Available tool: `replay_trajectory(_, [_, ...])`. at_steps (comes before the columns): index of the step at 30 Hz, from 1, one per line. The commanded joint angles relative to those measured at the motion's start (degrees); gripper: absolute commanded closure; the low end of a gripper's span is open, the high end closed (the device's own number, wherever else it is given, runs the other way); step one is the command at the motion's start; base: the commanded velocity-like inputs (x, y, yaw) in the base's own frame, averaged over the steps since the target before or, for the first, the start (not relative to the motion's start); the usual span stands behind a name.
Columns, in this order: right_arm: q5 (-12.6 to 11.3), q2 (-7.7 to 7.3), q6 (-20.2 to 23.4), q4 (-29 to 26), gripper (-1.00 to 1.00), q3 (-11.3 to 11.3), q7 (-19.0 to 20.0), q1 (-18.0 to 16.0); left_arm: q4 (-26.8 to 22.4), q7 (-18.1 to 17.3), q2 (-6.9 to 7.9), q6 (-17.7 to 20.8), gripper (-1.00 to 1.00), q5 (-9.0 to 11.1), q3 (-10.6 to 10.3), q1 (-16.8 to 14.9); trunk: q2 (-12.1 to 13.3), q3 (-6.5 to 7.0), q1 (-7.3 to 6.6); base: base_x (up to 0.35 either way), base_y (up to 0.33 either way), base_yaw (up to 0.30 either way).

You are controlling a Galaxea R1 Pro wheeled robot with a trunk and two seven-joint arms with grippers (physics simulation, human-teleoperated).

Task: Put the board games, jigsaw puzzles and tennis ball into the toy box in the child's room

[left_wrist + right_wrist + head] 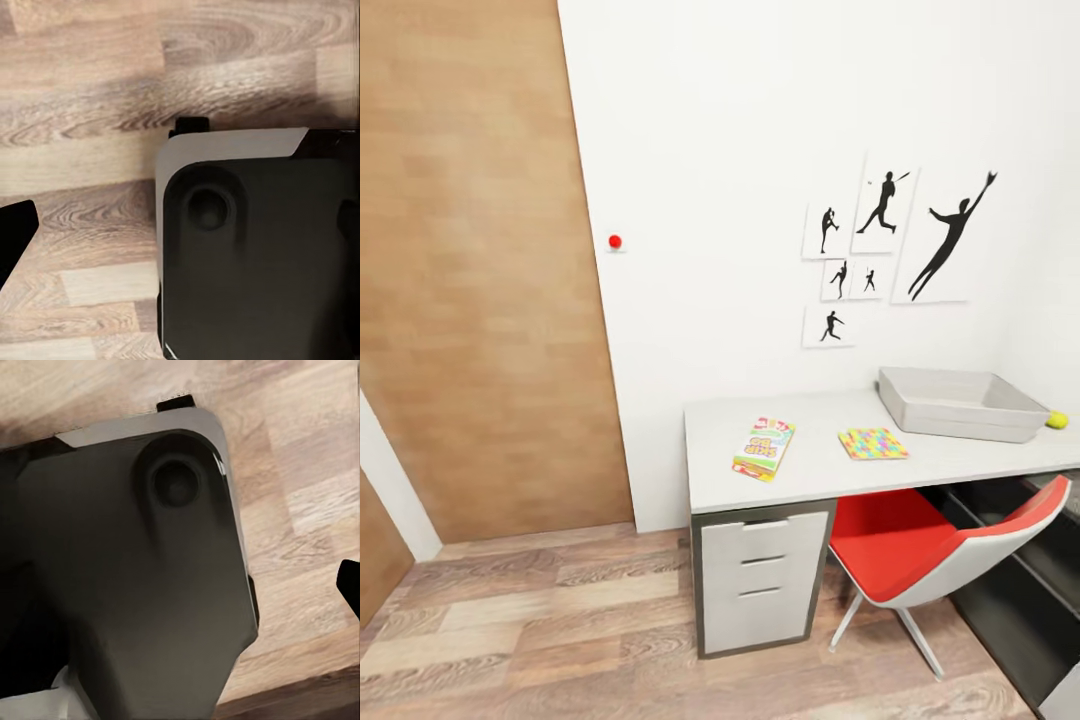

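Note:
In the head view the table (810, 478) stands against the white wall of the child's room. A "SKIP-BO" board game (765, 448) lies near its left end. A flat multicoloured jigsaw puzzle (873, 443) lies to the right of it. The grey open toy box (960, 421) sits at the back right, and the tennis ball (1057, 420) rests just right of it. The bed is out of view. One dark fingertip (13, 234) of my left gripper hangs over the wood floor, as does one fingertip (349, 585) of my right gripper. Both are far from the table.
A red chair (930, 545) is pushed under the table, right of the white drawer unit (760, 580). A brown wardrobe door (470, 270) fills the left. Wood floor (540, 620) lies open before the table. My dark base (255, 255) (127, 577) sits below both wrists.

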Motion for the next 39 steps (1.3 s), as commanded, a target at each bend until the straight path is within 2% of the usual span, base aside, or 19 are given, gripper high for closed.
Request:
replay_trajectory(1, [-0.6, -0.20, 1.6, 0.0, -1.00, -0.1, 0.0, -1.3, -0.7, 0.0, 0.01, 1.8, -1.00, 0.0, 0.0, -1.4, 0.4, 0.05, -0.23, 0.000, 0.000, -0.223])
replay_trajectory(8, [-2.3, -0.84, 5.9, 0.0, -1.00, -0.1, -0.1, -5.0, -1.5, 0.0, 0.00, 4.4, -1.00, 0.0, 0.1, -6.6, 3.2, 0.84, -1.77, 0.000, 0.000, -0.186])
replay_trajectory(12, [-4.5, -1.07, 6.8, 0.0, -1.00, -0.1, -0.2, -6.7, -1.7, 0.0, 0.03, 5.0, -1.00, 0.0, 0.1, -9.2, 4.8, 1.24, -2.64, 0.000, 0.000, -0.100])
replay_trajectory(16, [-5.7, -1.12, 6.8, -0.1, -1.00, -0.1, -0.2, -7.3, -1.7, 0.0, 0.05, 5.1, -1.00, 0.0, 0.0, -10.6, 6.4, 1.76, -3.52, 0.000, 0.000, -0.035])
replay_trajectory(29, [-6.5, -1.24, 7.2, -4.3, -1.00, 0.0, 0.2, -7.7, -1.7, -0.4, 0.04, 4.8, -1.00, 0.0, 0.0, -12.0, 11.6, 3.98, -6.38, 0.000, 0.000, -0.012])
replay_trajectory(39, [-7.5, -1.33, 7.1, -5.5, -1.00, -0.1, 0.4, -7.7, -1.6, -0.6, 0.19, 4.6, -1.00, 0.3, 0.1, -12.0, 15.6, 5.57, -8.57, 0.000, 0.000, -0.202])
